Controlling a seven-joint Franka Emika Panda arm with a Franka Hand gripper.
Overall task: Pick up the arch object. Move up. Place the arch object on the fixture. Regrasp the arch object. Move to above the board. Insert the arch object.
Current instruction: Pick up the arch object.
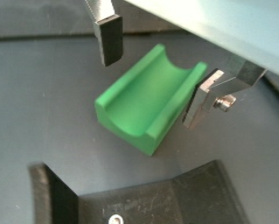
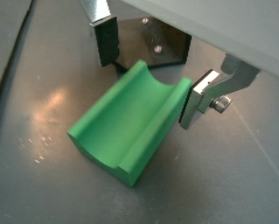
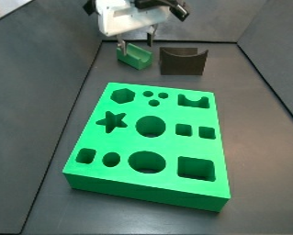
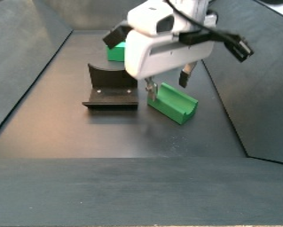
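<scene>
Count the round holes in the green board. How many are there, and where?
6 in the board: three small ones near the far edge, a large one mid-board, and a small and large one near the front. The hand hangs beyond the board, hiding none.

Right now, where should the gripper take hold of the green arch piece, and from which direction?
Probably from above, across the arch object's two flat long outer walls, mid-length. It lies on the floor, curved notch up, so only those walls offer parallel faces. The open gripper still hovers above the piece beside the fixture.
</scene>
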